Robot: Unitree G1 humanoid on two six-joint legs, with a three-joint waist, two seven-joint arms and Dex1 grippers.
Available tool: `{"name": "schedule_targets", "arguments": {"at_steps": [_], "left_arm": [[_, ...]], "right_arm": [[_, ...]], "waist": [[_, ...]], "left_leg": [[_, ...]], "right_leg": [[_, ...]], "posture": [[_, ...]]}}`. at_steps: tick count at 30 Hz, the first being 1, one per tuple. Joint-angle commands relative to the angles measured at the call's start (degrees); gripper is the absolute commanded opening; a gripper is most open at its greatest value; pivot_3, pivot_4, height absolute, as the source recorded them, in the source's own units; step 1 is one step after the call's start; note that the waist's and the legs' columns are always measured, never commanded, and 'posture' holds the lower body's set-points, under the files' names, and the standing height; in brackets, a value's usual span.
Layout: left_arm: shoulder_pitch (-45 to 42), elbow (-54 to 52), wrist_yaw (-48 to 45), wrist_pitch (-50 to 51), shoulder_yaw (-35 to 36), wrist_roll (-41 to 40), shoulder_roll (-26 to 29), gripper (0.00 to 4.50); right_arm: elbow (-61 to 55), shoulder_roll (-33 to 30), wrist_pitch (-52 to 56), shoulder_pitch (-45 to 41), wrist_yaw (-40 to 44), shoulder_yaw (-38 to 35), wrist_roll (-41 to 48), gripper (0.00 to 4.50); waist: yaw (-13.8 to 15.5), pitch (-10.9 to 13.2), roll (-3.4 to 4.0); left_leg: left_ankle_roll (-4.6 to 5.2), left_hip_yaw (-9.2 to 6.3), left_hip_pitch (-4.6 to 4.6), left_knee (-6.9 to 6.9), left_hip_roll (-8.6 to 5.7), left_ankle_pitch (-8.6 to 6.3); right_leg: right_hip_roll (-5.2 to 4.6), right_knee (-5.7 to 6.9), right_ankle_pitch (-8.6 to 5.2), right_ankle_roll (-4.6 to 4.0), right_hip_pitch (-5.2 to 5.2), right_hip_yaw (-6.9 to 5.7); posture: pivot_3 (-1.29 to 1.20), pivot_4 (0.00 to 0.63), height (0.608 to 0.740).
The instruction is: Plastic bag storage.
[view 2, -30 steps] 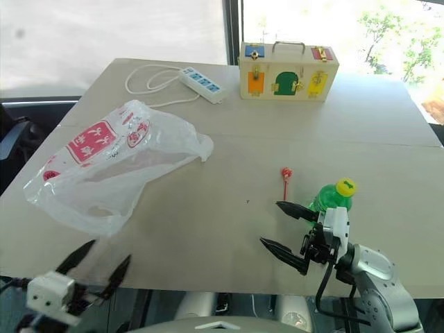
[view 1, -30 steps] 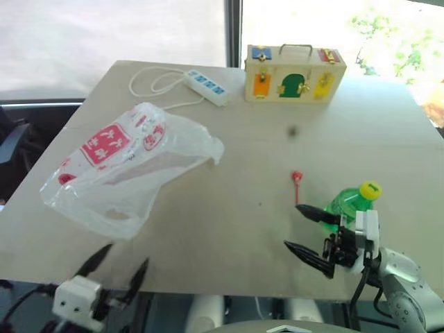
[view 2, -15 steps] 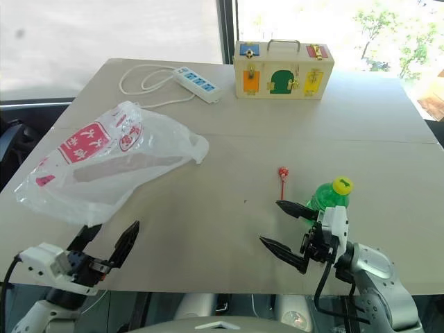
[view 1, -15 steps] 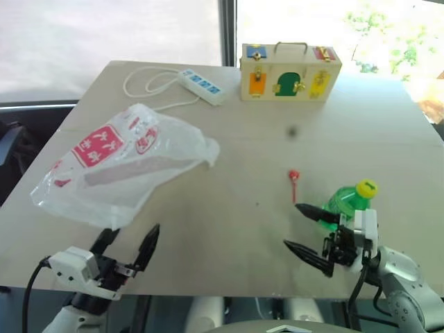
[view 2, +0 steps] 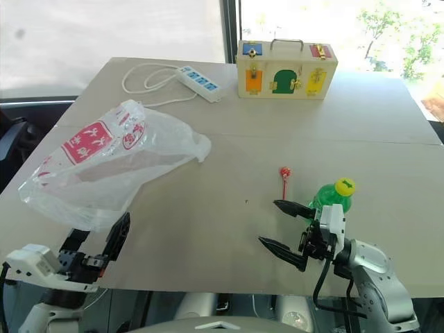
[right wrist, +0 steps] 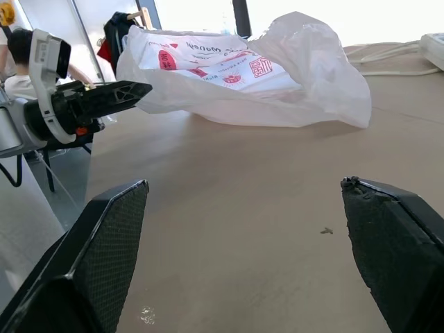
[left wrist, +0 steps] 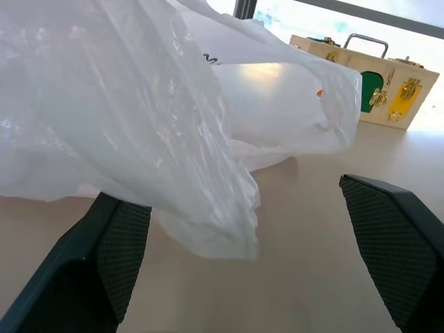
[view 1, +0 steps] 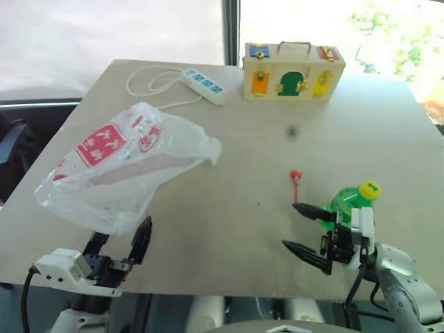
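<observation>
The plastic bag (view 1: pixel 125 166) lies crumpled on the left half of the table, translucent white with red printed panels on top. My left gripper (view 1: pixel 121 236) is open at the table's near edge, just in front of the bag's near corner, its fingers pointing at the bag. The left wrist view shows the bag (left wrist: pixel 173 104) close ahead, between and above the spread fingers (left wrist: pixel 104 263). My right gripper (view 1: pixel 290 225) hangs open and empty over the near right of the table, pointing left across it toward the bag (right wrist: pixel 243 69).
A green bottle (view 1: pixel 350 201) with a yellow cap stands right behind my right gripper. A small red item (view 1: pixel 295 177) lies mid-table. The wooden box (view 1: pixel 293 71) and a white power strip (view 1: pixel 205 84) with its cord sit at the far edge. A person (right wrist: pixel 14 55) is beyond the table's left side.
My left gripper has risen from below the table's near edge and come forward to the bag's near corner. The right gripper and the bag have stayed put.
</observation>
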Motion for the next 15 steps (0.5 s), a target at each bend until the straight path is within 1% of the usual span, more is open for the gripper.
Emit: {"name": "schedule_targets", "arguments": {"at_steps": [1,3,6,8,11,12,13,15], "left_arm": [[-2.0,-2.2,1.6,3.1,-0.3,1.0,-0.2,4.47],[-3.6,-2.8,3.6,5.2,-0.2,2.3,-0.4,4.47],[-5.5,-4.2,7.9,9.9,1.0,0.7,-0.8,4.47],[-5.7,-6.0,6.9,10.8,1.1,-1.3,-0.8,4.47],[-5.0,-6.8,5.9,9.8,2.8,-3.2,-2.2,4.47],[-4.6,-6.6,5.8,9.6,3.6,-3.5,-2.6,3.94],[-4.1,-6.3,5.4,9.5,4.3,-3.8,-3.0,3.67],[-3.5,-6.1,4.9,9.5,5.4,-4.3,-3.7,2.65]], "right_arm": [[-1.0,0.0,-0.5,-0.6,-0.1,-0.4,0.5,4.50],[-1.3,0.0,-0.3,-0.6,-0.4,-0.5,0.5,4.50],[-1.6,-0.2,-0.1,-0.4,-0.6,-0.5,0.6,4.50],[-1.7,-0.2,0.0,-0.3,-0.7,-0.5,0.6,4.50],[-1.3,0.0,0.0,-0.5,-0.7,-0.4,0.6,4.50],[-1.0,0.1,0.0,-0.7,-0.7,-0.3,0.6,4.50],[-0.7,0.2,-0.1,-0.9,-0.5,-0.3,0.6,4.50],[-0.2,0.3,-0.3,-1.2,-0.3,-0.2,0.5,4.50]], "waist": [[0.1,0.0,0.00],[0.1,0.0,0.00],[0.3,0.0,-0.01],[0.4,0.0,-0.02],[0.4,0.0,-0.01],[0.4,0.0,-0.01],[0.4,0.0,-0.01],[0.4,0.0,-0.01]], "left_leg": [[0.00,0.00,0.01,0.00,0.01,0.00],[0.00,0.00,0.01,0.00,0.02,0.00],[0.00,0.00,0.01,0.00,0.02,0.00],[0.00,0.00,0.02,0.00,0.03,0.00],[0.00,0.00,0.01,0.00,0.05,0.00],[-0.01,0.00,0.01,0.00,0.05,0.00],[-0.01,0.01,0.02,0.00,0.06,0.00],[-0.02,0.01,0.02,0.00,0.12,-0.01]], "right_leg": [[0.02,0.00,0.00,0.00,0.00,0.00],[0.03,0.01,0.00,0.00,0.00,0.01],[0.04,0.02,0.00,0.00,0.00,0.02],[0.04,0.02,0.01,0.00,0.01,0.02],[0.04,0.01,0.01,-0.01,0.00,0.03],[0.03,0.00,0.01,-0.01,0.00,0.03],[0.04,0.00,0.01,-0.01,0.00,0.04],[0.03,0.00,0.01,-0.02,0.00,0.04]], "posture": [[0.00,0.150,0.731],[0.00,0.150,0.731],[0.00,0.150,0.731],[0.00,0.150,0.731],[0.00,0.150,0.731],[0.00,0.150,0.731],[0.00,0.150,0.731],[0.00,0.150,0.731]]}}
